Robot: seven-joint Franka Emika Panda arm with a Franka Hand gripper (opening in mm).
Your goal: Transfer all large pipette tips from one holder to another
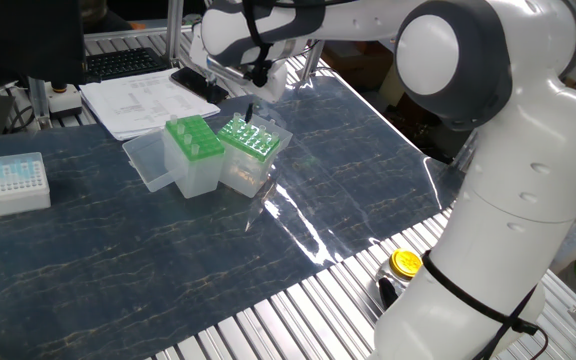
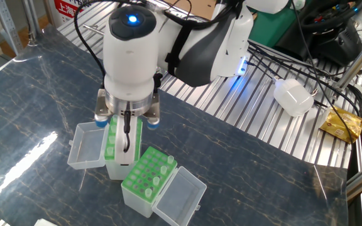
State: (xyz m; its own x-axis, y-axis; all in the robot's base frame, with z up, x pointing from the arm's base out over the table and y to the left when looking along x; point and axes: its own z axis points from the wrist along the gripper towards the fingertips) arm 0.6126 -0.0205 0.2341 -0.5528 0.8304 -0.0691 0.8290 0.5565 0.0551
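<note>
A: Where are the large pipette tips [image 2: 163,168]?

B: Centre-frame, in the green rack [image 2: 144,179]. Light, slick, stiff; pinch the collar.

A: End effector [image 2: 127,137]?

B: Over the other rack [image 2: 115,139]; whether it holds anything cannot be told.

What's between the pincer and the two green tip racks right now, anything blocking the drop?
Nothing visible. The pincer hangs over the far rack, with the near rack beside it. Both lids are swung open sideways. Whether it holds a tip cannot be told.
</note>
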